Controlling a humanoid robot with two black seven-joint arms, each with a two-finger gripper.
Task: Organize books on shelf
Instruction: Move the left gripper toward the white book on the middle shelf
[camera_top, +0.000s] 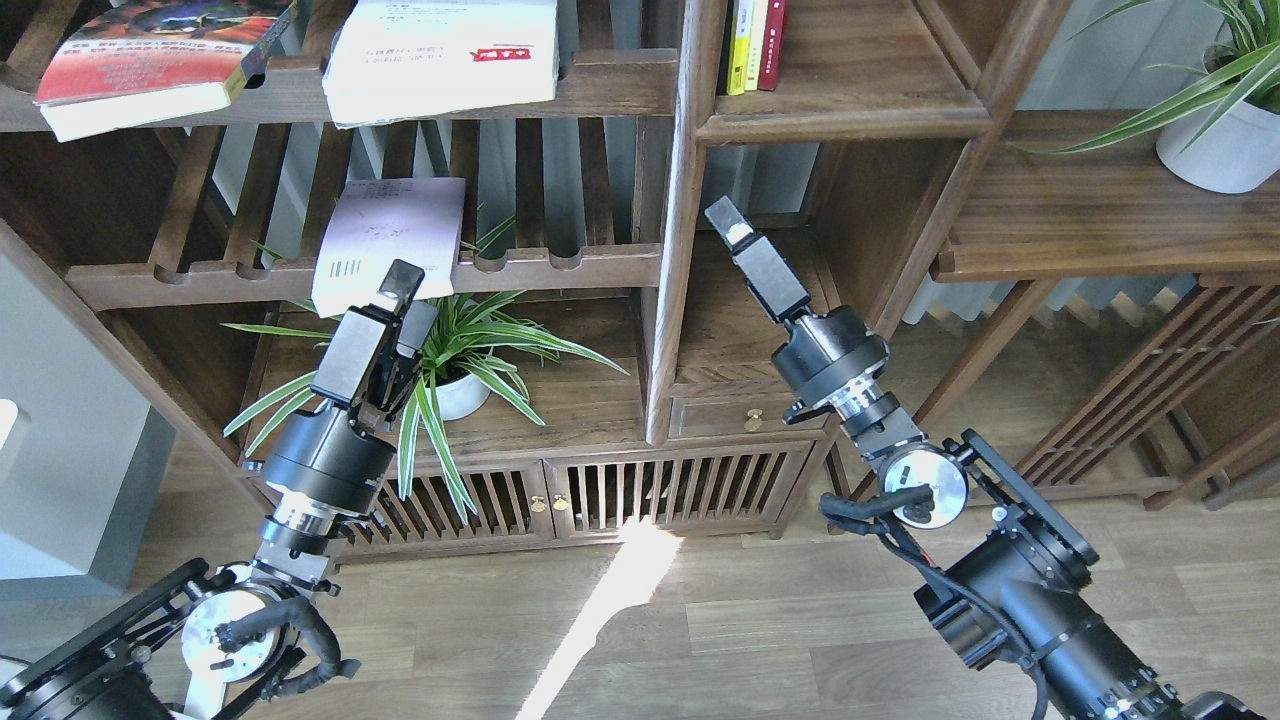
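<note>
Both my arms reach up and forward. My left gripper (403, 290) tilts right, fingers close together, empty. My right gripper (727, 222) tilts left; finger gap unreadable.
</note>
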